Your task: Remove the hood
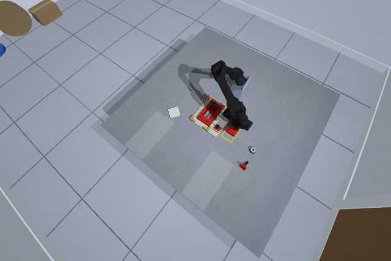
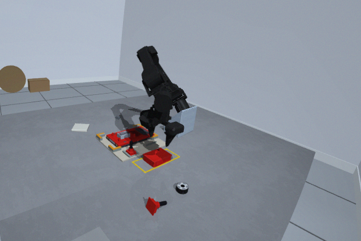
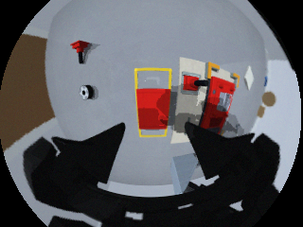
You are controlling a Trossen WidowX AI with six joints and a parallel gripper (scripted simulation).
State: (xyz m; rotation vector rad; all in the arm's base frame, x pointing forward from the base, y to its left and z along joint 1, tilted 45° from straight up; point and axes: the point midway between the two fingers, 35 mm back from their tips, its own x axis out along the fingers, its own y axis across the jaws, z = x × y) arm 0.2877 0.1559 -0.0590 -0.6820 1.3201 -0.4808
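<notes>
The red hood [image 1: 233, 131] [image 2: 157, 157] [image 3: 152, 106] lies on the table inside the yellow outline of the marked area [image 1: 226, 139] [image 2: 139, 166] [image 3: 152, 70], close to its long sides. The toy car [image 1: 206, 120] [image 2: 118, 141] [image 3: 215, 106] sits on a beige board [image 2: 119, 154] [image 3: 186, 66] beside the area, its red body between orange corner pieces. My gripper [image 2: 159, 140] [image 3: 155, 125] is open and empty, raised above the hood and apart from it. In the top view the arm hides its fingertips and part of the hood.
A red piece with a black peg [image 2: 131, 151] [image 3: 190, 82] stands on the board near the area. A wheel [image 1: 252, 150] [image 2: 182, 187] and another red piece [image 1: 243, 165] [image 2: 152, 206] lie farther off. A pale blue panel [image 2: 188, 121] [image 3: 182, 172] stands behind the gripper.
</notes>
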